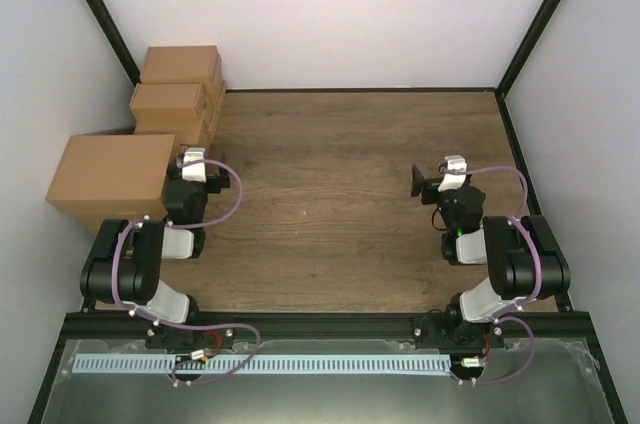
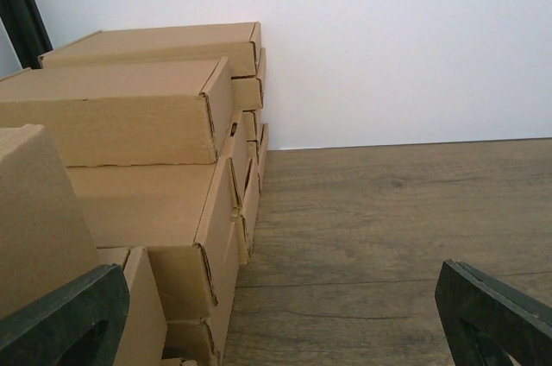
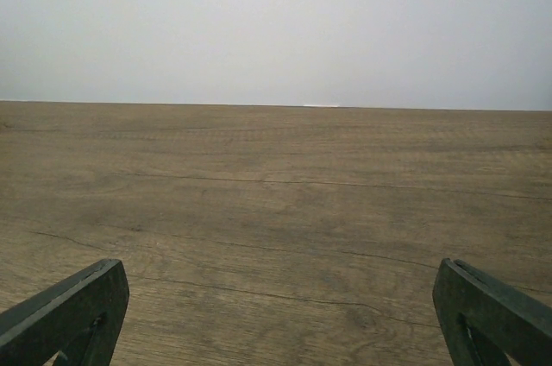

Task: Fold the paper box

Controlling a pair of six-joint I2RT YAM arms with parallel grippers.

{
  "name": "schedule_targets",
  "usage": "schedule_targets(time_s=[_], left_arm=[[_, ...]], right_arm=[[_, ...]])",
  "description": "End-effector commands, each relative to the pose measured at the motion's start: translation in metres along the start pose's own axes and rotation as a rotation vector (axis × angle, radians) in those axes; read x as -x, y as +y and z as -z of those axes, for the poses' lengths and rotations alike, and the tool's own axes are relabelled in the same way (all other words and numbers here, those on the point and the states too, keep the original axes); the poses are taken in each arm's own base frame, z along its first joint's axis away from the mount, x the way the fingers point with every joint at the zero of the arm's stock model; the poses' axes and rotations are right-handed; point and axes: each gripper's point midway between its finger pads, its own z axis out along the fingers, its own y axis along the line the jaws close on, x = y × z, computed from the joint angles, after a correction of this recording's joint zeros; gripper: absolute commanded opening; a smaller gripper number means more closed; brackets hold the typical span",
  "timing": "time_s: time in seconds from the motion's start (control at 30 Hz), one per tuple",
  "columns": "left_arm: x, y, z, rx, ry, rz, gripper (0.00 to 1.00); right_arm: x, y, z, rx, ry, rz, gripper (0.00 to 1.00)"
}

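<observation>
where the top camera looks down, a dark brown wood-grain table (image 1: 340,174) has several closed brown cardboard cartons (image 1: 170,102) grouped at ten o'clock along its left edge, the biggest one nearest the arms. the left gripper (image 1: 193,158) sits at nine o'clock, just beside that biggest carton, and the right gripper (image 1: 437,174) sits at three o'clock over bare wood; both claws are too small here to judge. from the left wrist, the left gripper's (image 2: 280,314) black fingers (image 2: 69,318) stand wide apart, gripping nothing, with the cartons (image 2: 129,116) stacked at ten o'clock and the closest one just beside the left finger. from the right wrist, the right gripper's (image 3: 280,310) fingers (image 3: 496,314) likewise stand wide apart and empty above plain wood. where the flat paper box lies i cannot tell from any view.
</observation>
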Motion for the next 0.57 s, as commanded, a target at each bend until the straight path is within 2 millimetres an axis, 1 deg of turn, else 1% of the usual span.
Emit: schedule_targets(time_s=[0.0, 0.53], left_arm=[[-0.0252, 0.0246, 0.0049, 0.09, 0.074, 0.036, 1.0], [-0.0252, 0.0244, 0.0049, 0.089, 0.074, 0.035, 1.0]], right_arm=[[0.0117, -0.006, -0.0004, -0.026, -0.046, 0.008, 1.0], [0.0115, -0.0057, -0.0007, -0.025, -0.044, 0.007, 1.0]])
